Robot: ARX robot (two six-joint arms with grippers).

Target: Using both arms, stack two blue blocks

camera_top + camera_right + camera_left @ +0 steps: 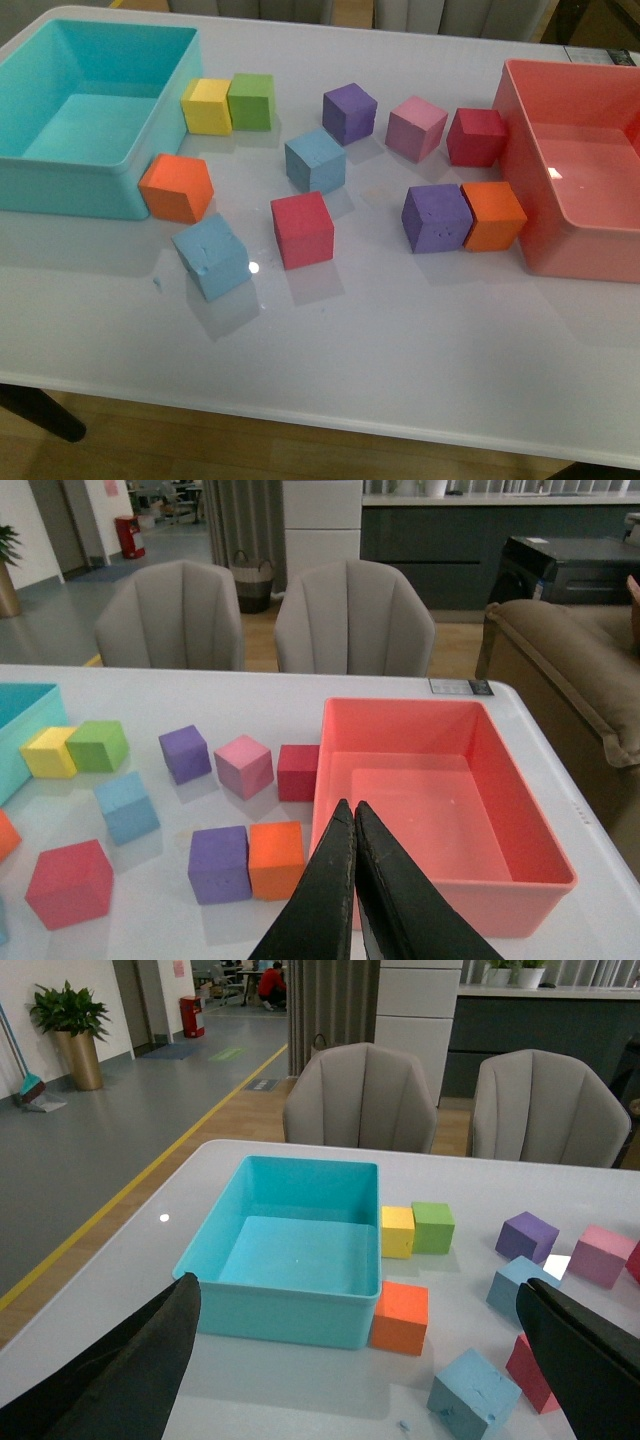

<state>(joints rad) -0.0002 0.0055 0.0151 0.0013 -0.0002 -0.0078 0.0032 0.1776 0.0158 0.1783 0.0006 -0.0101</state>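
Two sky-blue blocks lie apart on the white table. One blue block [211, 257] sits tilted near the front left, and the other blue block [315, 160] is further back towards the middle. Neither arm shows in the front view. In the left wrist view my left gripper [355, 1288] is open and empty, with the nearer blue block [474, 1395] low between its fingers [130, 1370] and the farther blue block [520, 1288] beyond. My right gripper [350, 808] is shut on nothing, held high and short of the pink bin; one blue block [127, 806] lies well off to its side.
A teal bin [40, 165] stands at the left and a pink bin [520, 190] at the right. Between them lie an orange cube [177, 187], a red cube [302, 230], a purple cube [436, 217], a second orange cube [493, 215] and several others further back.
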